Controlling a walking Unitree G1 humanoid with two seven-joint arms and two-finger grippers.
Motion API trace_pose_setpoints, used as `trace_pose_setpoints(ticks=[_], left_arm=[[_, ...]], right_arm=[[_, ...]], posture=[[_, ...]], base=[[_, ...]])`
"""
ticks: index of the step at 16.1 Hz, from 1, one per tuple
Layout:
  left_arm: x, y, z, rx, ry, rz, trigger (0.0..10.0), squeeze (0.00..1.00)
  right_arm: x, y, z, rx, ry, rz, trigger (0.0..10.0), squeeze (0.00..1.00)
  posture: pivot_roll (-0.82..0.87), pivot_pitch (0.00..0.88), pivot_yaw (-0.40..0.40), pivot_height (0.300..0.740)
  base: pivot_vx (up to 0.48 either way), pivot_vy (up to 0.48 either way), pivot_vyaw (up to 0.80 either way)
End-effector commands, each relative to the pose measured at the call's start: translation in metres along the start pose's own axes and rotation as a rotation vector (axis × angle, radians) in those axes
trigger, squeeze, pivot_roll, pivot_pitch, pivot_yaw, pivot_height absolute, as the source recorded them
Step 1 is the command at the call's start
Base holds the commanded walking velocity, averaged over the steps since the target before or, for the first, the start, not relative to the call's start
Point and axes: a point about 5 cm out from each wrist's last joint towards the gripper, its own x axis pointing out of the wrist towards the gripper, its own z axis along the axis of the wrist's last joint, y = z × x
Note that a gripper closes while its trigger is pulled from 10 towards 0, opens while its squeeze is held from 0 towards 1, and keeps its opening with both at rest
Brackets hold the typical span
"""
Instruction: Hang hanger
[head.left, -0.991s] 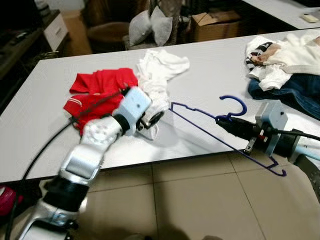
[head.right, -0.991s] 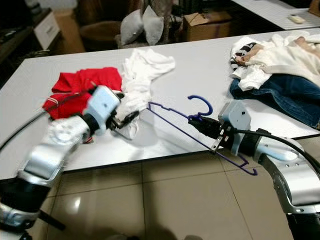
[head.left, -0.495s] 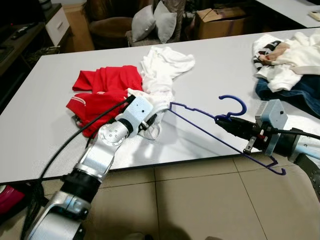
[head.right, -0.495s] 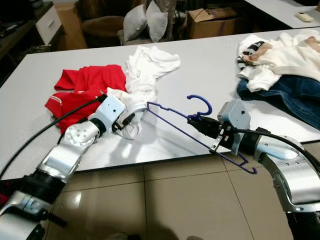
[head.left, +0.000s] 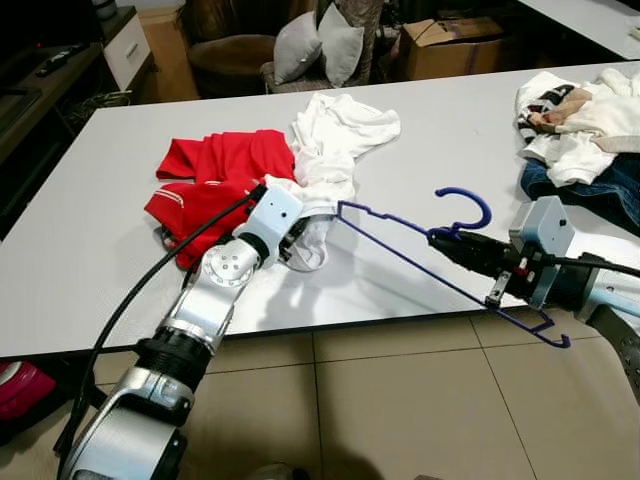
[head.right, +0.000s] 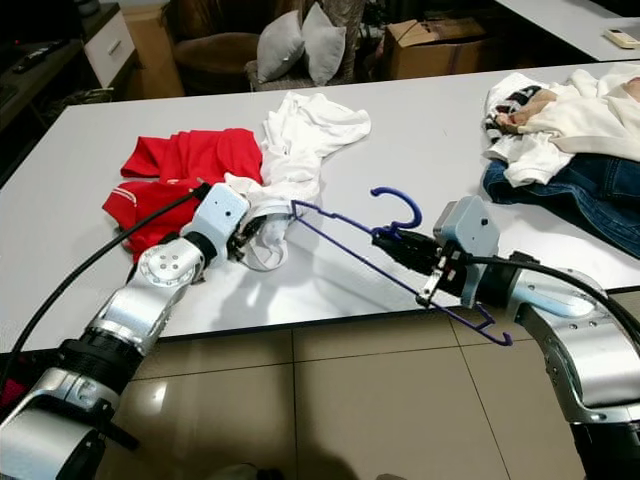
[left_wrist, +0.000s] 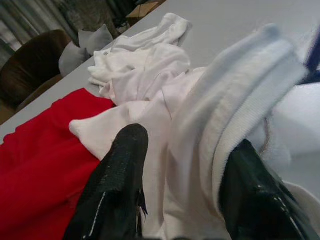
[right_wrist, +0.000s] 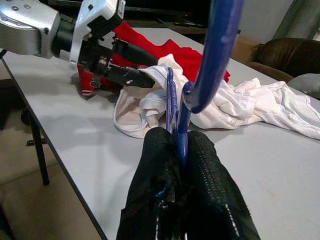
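A: From the head camera, where is the blue hanger?
B: Clamped at its neck in the right claw, held tilted over the near edge of the grey counter, hook upward; it sits much as it did a second ago.

A: And the left claw?
B: It has moved down a little since then and now sits in the white shirt, beside the red garment. A pile of clothes lies far right on the counter.

A: What does the left wrist camera show?
B: The two black fingers stand apart, with a ribbed white hem of the shirt bunched between them.

A: The right wrist camera?
B: Fingers pressed together on the hanger's stem, the hook rising above, the left claw beyond at the shirt.
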Motion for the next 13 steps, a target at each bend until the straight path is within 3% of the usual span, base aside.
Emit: trace_pose_setpoints(ticks=[1, 5, 13], left_arm=[[0.001, 0.009, 0.004, -0.008, -0.016, 0.034, 0.0, 0.0], [0.005, 0.012, 0.004, -0.031, -0.031, 0.041, 0.0, 0.0], [0.012, 0.025, 0.023, -0.228, -0.131, 0.106, 0.0, 0.0]], right_arm=[[-0.001, 0.002, 0.003, -0.001, -0.003, 0.015, 10.0, 0.0], [-0.001, 0.001, 0.003, -0.001, -0.003, 0.012, 10.0, 0.0], [0.001, 0.003, 0.001, 0.008, -0.013, 0.011, 10.0, 0.0]], posture=[[-0.18, 0.0, 0.102, 0.74], [-0.18, 0.0, 0.101, 0.74], [-0.17, 0.0, 0.107, 0.74]], base=[[0.0, 0.0, 0.0], [0.0, 0.0, 0.0], [0.0, 0.0, 0.0]])
